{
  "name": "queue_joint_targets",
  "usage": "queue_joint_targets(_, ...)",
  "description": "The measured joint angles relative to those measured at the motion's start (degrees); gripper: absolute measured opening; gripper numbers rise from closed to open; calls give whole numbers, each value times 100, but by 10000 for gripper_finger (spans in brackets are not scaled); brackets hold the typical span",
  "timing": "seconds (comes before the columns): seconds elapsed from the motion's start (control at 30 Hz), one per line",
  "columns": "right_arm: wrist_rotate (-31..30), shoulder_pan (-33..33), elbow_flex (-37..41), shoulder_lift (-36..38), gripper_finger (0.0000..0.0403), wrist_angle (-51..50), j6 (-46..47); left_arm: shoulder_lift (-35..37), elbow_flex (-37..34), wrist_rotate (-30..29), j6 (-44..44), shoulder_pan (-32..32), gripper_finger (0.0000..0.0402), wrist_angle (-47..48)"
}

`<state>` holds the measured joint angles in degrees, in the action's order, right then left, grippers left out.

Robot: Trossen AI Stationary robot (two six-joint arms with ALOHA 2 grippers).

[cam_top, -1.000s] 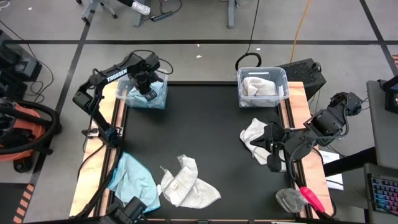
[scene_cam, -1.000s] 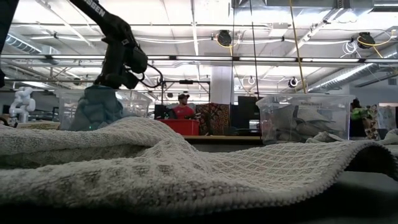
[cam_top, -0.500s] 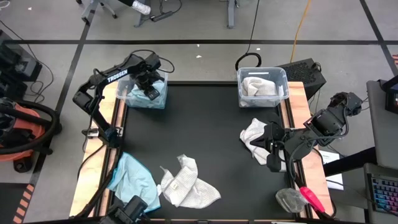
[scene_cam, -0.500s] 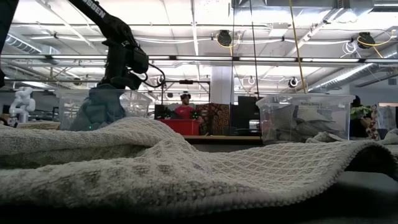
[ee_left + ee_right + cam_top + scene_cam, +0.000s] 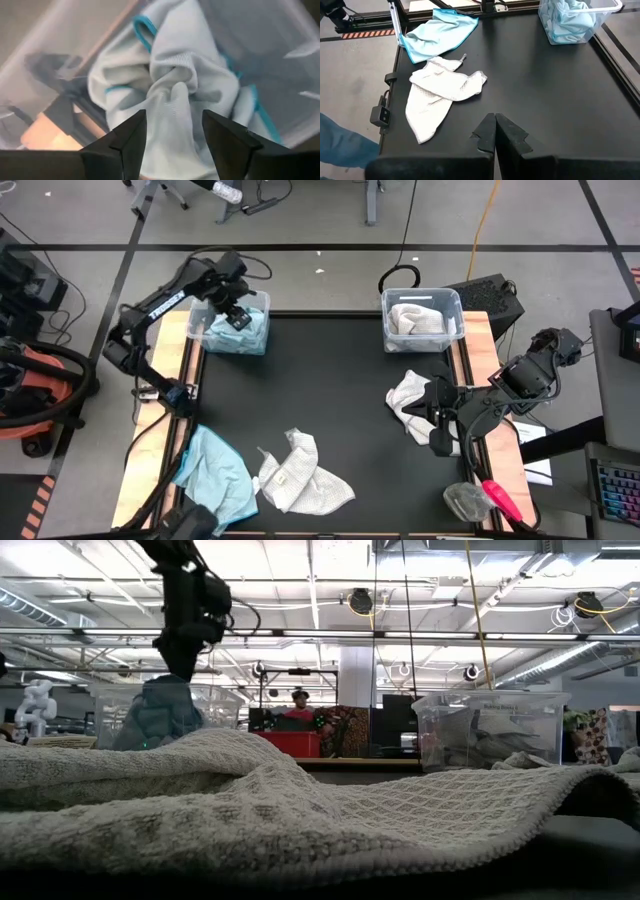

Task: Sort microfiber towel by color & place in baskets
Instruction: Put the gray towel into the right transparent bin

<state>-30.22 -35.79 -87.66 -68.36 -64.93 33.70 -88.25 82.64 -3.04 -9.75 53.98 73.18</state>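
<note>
My left gripper [image 5: 172, 132] stands open, pointing down over the far-left basket [image 5: 236, 328]. Just below its fingertips is a bunched light-blue towel [image 5: 175, 85], heaped up in that basket [image 5: 160, 712]. My right gripper [image 5: 495, 131] is shut and empty, held above the table's right side [image 5: 432, 420]. A white towel [image 5: 410, 402] lies on the mat beside it. The far-right basket [image 5: 422, 318] holds a white towel. Another blue towel [image 5: 215, 465] and a white towel [image 5: 300, 475] lie flat near the front left.
The white waffle towel fills the front of the low view [image 5: 300, 810]. A clear bag with a red thing [image 5: 482, 500] sits at the near right corner. A person in red [image 5: 298, 715] stands far behind the table. Bare black mat [image 5: 330, 380] lies between the baskets.
My left gripper has gone up from the blue towel's top, a little toward the table's far left corner. The blue towel stays heaped in the left basket.
</note>
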Motion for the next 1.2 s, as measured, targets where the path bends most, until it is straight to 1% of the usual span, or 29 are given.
queue_joint_targets(0.33, 24, 0, 0, 0, 0, -4, -240, 1178, 347, 462, 203, -142, 198, 23)
queue_joint_targets(0.47, 59, 0, 0, -1, 0, -19, -289, 1686, 349, 741, 390, -366, 198, 42)
queue_joint_targets(0.6, 224, 2, 0, -2, 6, -28, -311, 2184, 349, 847, 754, -676, 198, 111)
queue_joint_targets(0.73, 378, 2, 0, -2, 21, -37, -309, 2627, 349, 1068, 1173, -1057, 198, 136)
queue_joint_targets(0.9, 508, 2, 2, -2, 46, 2, -399, 3101, 349, 1077, 1857, -1556, 198, 342)
queue_joint_targets(1.07, 537, 2, 0, -2, 81, 53, -538, 3505, 349, 1075, 2705, -1978, 198, 602)
queue_joint_targets(1.2, 741, 2, 1, -20, 115, 218, -652, 3748, 346, 972, 3282, -2224, 198, 702)
